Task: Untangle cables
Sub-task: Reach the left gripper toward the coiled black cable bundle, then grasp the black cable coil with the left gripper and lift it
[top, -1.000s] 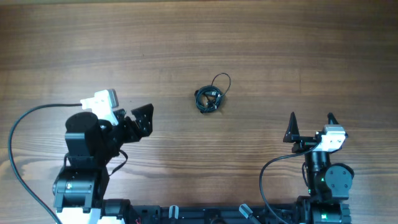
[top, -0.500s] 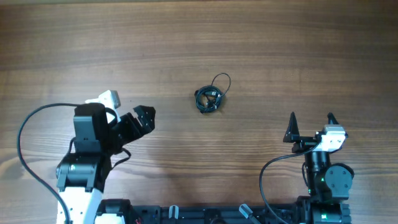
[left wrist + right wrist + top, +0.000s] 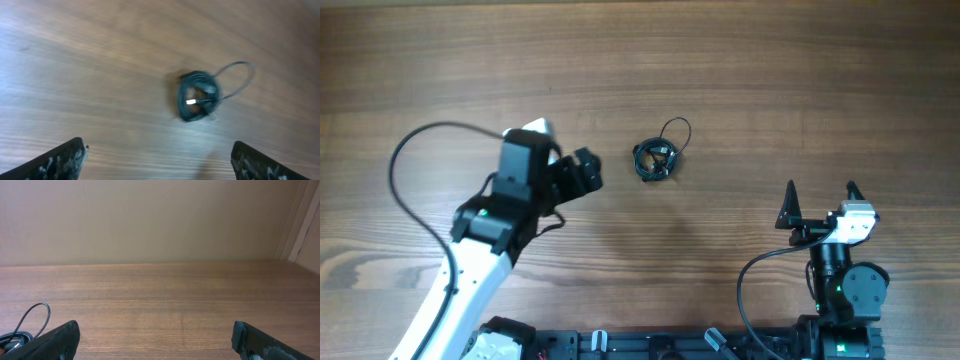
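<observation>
The cables [image 3: 658, 155] lie as a small black knotted bundle with one loose loop on the wooden table, near the middle. My left gripper [image 3: 583, 172] is open and empty, a short way left of the bundle. In the left wrist view the bundle [image 3: 200, 95] lies ahead of the open jaws [image 3: 159, 160], apart from them. My right gripper [image 3: 819, 203] is open and empty at the front right, far from the bundle. In the right wrist view the bundle's loop [image 3: 30, 320] shows at the far left edge.
The wooden table [image 3: 770, 80] stretches around the bundle. A thick black wire [image 3: 420, 150] arcs from the left arm. The arm bases stand at the front edge. A beige wall [image 3: 150, 220] rises behind the table in the right wrist view.
My left arm has swung down and to the right, bringing its open gripper close to the left of the bundle. The bundle and the right arm have not moved.
</observation>
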Available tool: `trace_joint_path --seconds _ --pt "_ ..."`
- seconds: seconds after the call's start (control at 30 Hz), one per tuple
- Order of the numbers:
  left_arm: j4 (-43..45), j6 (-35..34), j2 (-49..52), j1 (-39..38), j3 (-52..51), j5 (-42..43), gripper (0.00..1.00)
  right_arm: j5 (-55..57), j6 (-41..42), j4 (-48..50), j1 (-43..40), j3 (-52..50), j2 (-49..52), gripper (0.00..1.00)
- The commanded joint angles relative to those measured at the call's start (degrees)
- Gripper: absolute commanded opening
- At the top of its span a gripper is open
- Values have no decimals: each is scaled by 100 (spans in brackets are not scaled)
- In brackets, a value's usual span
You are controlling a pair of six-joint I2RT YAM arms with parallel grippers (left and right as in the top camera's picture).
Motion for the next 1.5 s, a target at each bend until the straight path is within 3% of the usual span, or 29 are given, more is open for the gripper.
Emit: trace_joint_path --seconds 0.0,0.2,0.47,0.53,0.63,0.77,0.83,0.97,1.1,1.17,1.33,1.4,1.47 --pt "608 -81 629 -570 125 -308 86 116 79 15 -24 -7 11 100" --pt "2184 -81 1899 -957 125 -407 75 116 79 15 -24 -7 11 100" --pt "3154 -31 3174 -999 122 -664 67 116 76 15 -24 -7 11 100" --pt "3357 160 3394 -1008 122 -662 60 116 76 15 -24 -7 11 100" --pt "3526 415 3657 -1113 122 -658 61 116 76 15 -24 -7 11 100" --pt "3624 1281 3993 -1340 122 -776 60 116 79 15 -24 -7 11 100" --pt "3615 1322 4109 -1353 122 -1147 47 116 79 15 -24 -7 11 100" --pt "3598 1322 4203 -1338 122 -1351 4 116 76 15 -24 -7 11 100" --pt "3571 1349 4000 -1338 125 -1351 4 116 76 15 -24 -7 11 100" --pt "3475 1856 3705 -1338 136 -1349 4 116 76 15 -24 -7 11 100" --pt "2804 4293 2640 -1386 136 -1338 4 116 79 15 -24 -7 11 100" --pt "2347 4970 2345 -1475 136 -1298 4 114 79 15 -24 -7 11 100" --pt "1716 5077 2186 -1615 136 -1285 4 116 76 15 -24 -7 11 100"
